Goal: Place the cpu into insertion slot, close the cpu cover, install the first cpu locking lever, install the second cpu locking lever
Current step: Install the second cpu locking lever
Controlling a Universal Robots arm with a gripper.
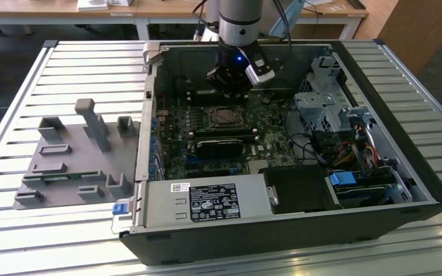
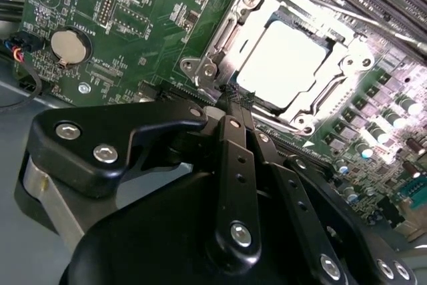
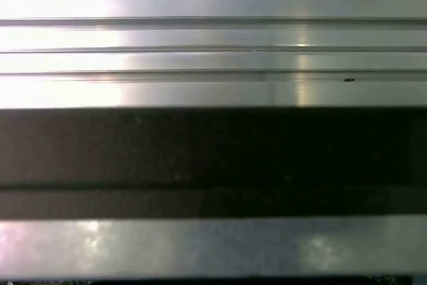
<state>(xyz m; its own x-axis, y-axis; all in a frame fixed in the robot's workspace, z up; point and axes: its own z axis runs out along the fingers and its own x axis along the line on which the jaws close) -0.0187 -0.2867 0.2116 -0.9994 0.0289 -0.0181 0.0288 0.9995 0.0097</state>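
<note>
1. My end effector (image 2: 235, 101) hangs inside the open computer case (image 1: 405, 172), low over the green board. Its 2 fingers are pressed together at the tips with nothing between them.
2. The slot (image 2: 283, 58) lies just beyond my fingertips, near but not touching.
3. In the slot sits the cpu (image 2: 283, 65), flat and square with no long axis.
4. The cover (image 2: 220, 28) frames it; I cannot tell whether it is latched.
</note>
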